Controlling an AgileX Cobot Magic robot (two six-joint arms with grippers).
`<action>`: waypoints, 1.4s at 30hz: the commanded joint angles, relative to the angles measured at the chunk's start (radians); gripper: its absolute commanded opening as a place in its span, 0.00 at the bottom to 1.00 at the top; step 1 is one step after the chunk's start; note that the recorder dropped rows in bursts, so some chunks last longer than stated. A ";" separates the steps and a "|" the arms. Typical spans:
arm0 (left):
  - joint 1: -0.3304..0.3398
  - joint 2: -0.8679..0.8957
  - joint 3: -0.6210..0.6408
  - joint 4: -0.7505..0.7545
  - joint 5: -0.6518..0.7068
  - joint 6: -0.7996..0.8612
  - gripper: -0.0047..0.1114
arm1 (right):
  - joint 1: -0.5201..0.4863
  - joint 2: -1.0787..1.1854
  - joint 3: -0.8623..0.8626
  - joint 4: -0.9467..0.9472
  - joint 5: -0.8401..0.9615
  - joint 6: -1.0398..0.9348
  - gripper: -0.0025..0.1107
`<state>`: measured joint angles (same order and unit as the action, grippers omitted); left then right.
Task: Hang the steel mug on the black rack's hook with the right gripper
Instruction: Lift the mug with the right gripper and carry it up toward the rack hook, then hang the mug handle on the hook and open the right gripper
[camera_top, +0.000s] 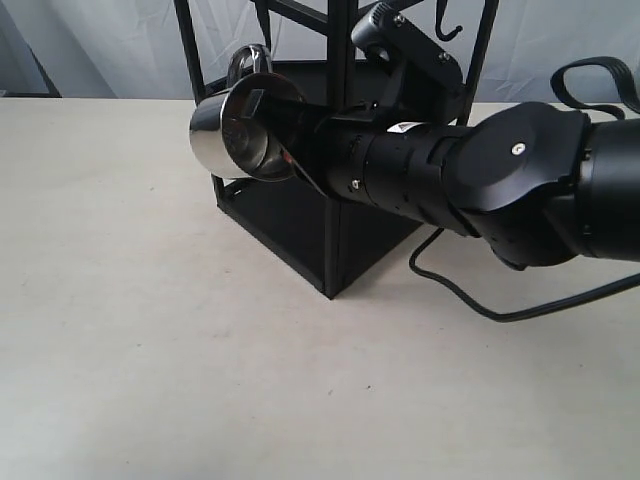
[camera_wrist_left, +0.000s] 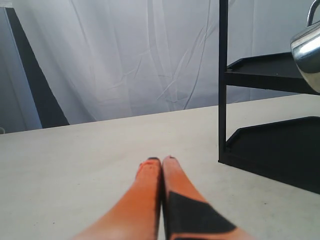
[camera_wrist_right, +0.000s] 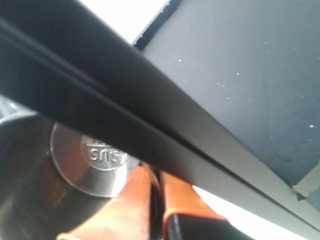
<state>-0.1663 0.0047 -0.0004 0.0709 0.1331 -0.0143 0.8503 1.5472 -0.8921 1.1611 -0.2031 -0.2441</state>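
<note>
Right end effector (camera_top: 285, 135) clamped on the steel mug's (camera_top: 235, 135) rim, mug tipped sideways against the black rack's (camera_top: 330, 230) front post, above the worktop (camera_top: 150, 330). Left end effector (camera_wrist_left: 161, 161) closed, empty, near the rack.

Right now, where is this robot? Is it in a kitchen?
Probably not a kitchen. It looks like a robot test room: a plain table with wrinkled white sheets hung behind it, and only a black rack and a steel mug, which the right gripper holds.
</note>
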 joint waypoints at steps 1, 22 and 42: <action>-0.005 -0.005 0.000 0.001 -0.005 -0.002 0.05 | -0.001 0.000 0.022 0.008 0.013 0.000 0.01; -0.005 -0.005 0.000 0.001 -0.005 -0.002 0.05 | -0.001 -0.009 0.022 0.010 0.126 0.000 0.50; -0.005 -0.005 0.000 0.001 -0.005 -0.002 0.05 | -0.001 -0.310 0.218 -0.044 0.300 0.000 0.48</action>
<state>-0.1663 0.0047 -0.0004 0.0709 0.1331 -0.0143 0.8520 1.2755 -0.6987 1.1365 0.0695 -0.2366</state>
